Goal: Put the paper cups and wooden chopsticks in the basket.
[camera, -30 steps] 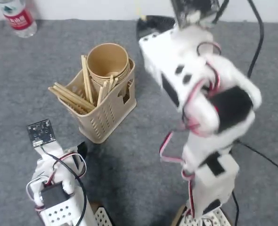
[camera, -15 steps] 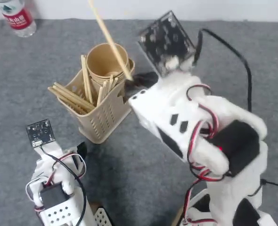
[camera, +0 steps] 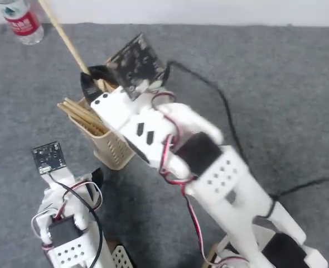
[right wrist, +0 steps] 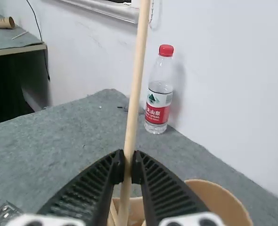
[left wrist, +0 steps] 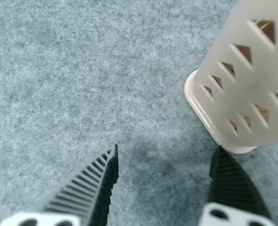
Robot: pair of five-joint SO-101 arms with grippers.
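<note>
1 beige plastic basket with diamond-shaped cut-outs (camera: 107, 148), upright on the grey felt table cover (camera: 265, 84).

Above the basket's far rim: right gripper (camera: 91, 78), both black ribbed fingers pinched tight on 1 long pale wooden chopstick (camera: 64, 36). Held near its lower end, slanting up and away from the basket toward the back wall. In the right wrist view, the same chopstick (right wrist: 136, 80) squeezed between the fingertips of the right gripper (right wrist: 125, 169), no gap left on either side of the stick.

Inside the basket, below that gripper: 1 round tan paper cup rim (right wrist: 224, 200). Cannot tell whether more cups sit nested under it, with the arm covering that corner from above.

Also in the basket: a bundle of flat wooden chopsticks (camera: 78, 111) leaning out over the rim on the side away from the arm. At least 3 countable there, the rest hidden.

Just beside the basket's base: left gripper (left wrist: 167, 155), spread wide, holding nothing, bare felt between its 2 fingers. One fingertip nearly at the foot of the basket wall (left wrist: 252, 84), no visible contact.

Well behind the basket, against the white wall: 1 clear plastic water bottle with red cap and red label (camera: 19, 19), standing upright in the right wrist view (right wrist: 158, 89).
</note>
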